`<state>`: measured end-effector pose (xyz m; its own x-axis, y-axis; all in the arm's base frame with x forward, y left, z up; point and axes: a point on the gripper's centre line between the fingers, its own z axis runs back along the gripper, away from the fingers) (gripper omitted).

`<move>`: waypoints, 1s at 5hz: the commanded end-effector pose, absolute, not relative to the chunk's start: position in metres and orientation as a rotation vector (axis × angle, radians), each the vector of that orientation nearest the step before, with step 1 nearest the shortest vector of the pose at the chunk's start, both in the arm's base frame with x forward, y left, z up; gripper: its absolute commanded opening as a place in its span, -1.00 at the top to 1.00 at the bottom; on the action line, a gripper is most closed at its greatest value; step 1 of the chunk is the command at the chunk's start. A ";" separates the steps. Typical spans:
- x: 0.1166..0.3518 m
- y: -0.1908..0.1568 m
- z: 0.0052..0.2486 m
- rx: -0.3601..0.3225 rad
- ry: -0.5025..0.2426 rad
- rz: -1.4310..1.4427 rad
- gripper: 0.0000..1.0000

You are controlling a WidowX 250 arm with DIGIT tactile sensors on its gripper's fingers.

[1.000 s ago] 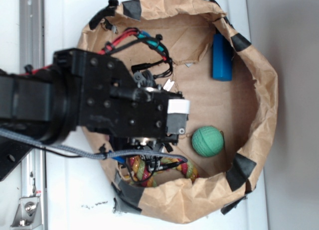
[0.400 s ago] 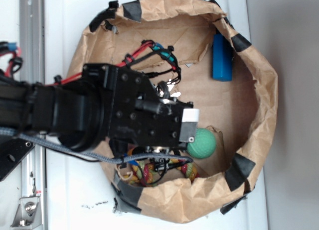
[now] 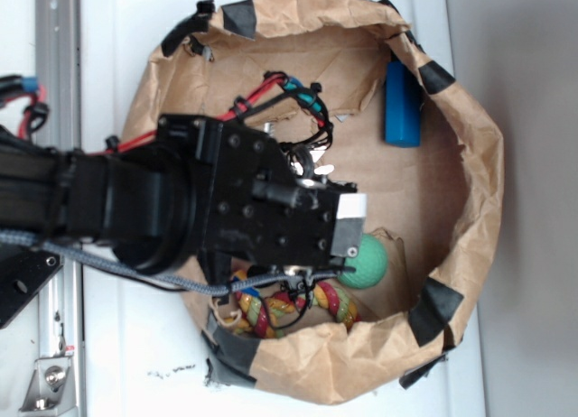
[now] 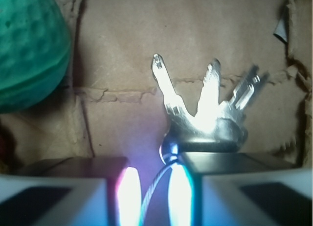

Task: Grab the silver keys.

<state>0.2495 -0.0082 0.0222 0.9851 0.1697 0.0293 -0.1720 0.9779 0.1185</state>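
Observation:
The silver keys lie fanned on the brown paper floor, glaring white, just beyond my right fingertip in the wrist view. Their thin wire ring runs down into the narrow gap between my two fingers. My gripper has its jaws drawn close together on that ring. In the exterior view a bit of the keys peeks out at the upper edge of my black gripper body, which hides the fingers.
A green ball sits close beside the gripper. A blue rectangular block lies at the far side of the paper bag. A coloured rope toy lies under the arm. Cables arch over it.
The arm has moved right, deeper into the bag, and now covers part of the green ball. The keys have shifted slightly the same way.

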 end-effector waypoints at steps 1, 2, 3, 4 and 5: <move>0.257 -0.007 0.028 0.122 -0.042 0.171 1.00; 0.259 -0.006 0.031 0.122 -0.048 0.177 1.00; 0.263 0.000 0.039 0.133 -0.068 0.205 1.00; 0.267 0.007 0.057 0.127 -0.100 0.259 1.00; 0.255 0.018 0.105 -0.048 -0.097 0.303 1.00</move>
